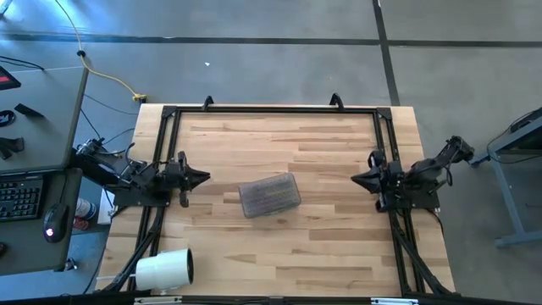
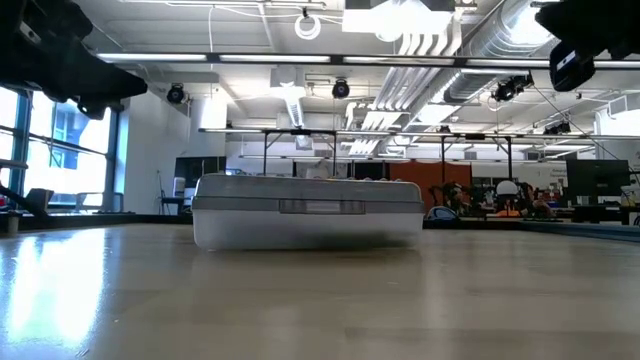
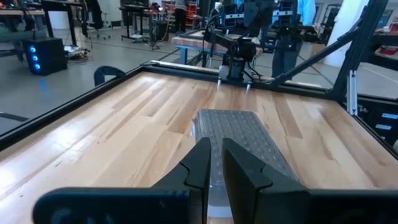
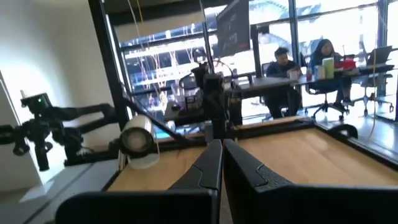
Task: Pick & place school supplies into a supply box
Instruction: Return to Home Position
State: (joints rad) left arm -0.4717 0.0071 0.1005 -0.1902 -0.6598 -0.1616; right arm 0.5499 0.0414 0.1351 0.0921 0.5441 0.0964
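The wooden surface (image 1: pixel 279 135) is seen under the supply box (image 1: pixel 269 196), which is laid flat with its lid closed; its contents cannot be made out. A white roll (image 1: pixel 165 268) is set well apart from the box, on the left arm's side. The left hand (image 1: pixel 201 177) and the right hand (image 1: pixel 357 179) are held on either side of the box, apart from it, each narrowed almost closed and holding nothing.

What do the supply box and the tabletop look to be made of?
The supply box is probably plastic: translucent greyish walls and a ribbed, matte lid. The table looks like wood: pale joined strips with visible grain and a slight sheen.
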